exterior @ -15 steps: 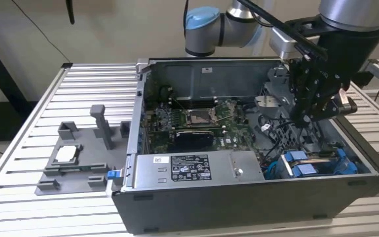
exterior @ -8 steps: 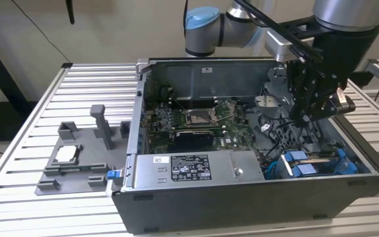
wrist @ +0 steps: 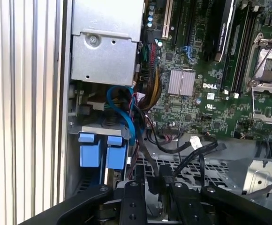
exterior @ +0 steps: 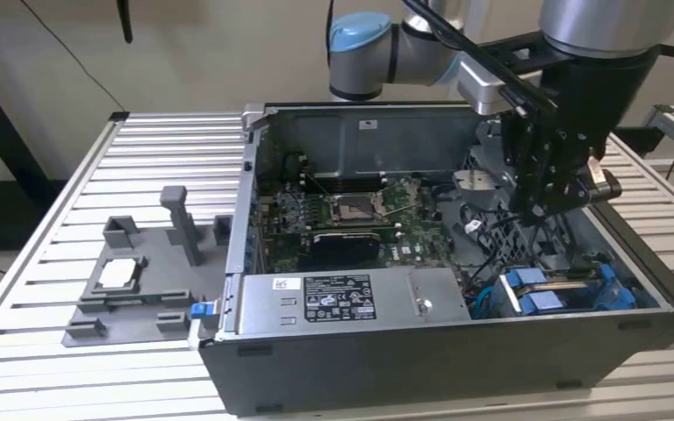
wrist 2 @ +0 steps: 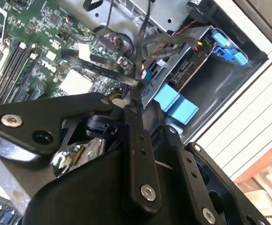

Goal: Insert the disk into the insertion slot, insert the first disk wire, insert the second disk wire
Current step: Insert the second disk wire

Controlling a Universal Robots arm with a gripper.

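One thin black disk wire with a blocky black plug (wrist: 153, 182) is sitting between the two black fingers of the robot's claw (exterior: 544, 209). To my eye the claw is clamping on that plug, since in the first wrist view the plug is filling the gap between the fingers and the cable is trailing away from it. The claw is hanging inside the open dark grey computer case (exterior: 431, 373), which is lying on its side on the ribbed aluminium table (exterior: 32, 368). The silver-grey rectangular disk in its bright blue plastic carrier (exterior: 562, 291) is looking fully seated in the dark grey insertion slot (wrist: 96, 129), at the case's corner on the exterior view's right, just beside the labelled silver power-supply box (exterior: 337, 298). What matters here is the line from plug to disk. In the exterior view the disk is lying below the claw, deeper in the case and nearer the wall facing that camera. Its long axis is seemingly running along that wall, with blue tabs showing at both ends. Claw and disk are standing apart, not touching. I am not making out the disk's socket from here.
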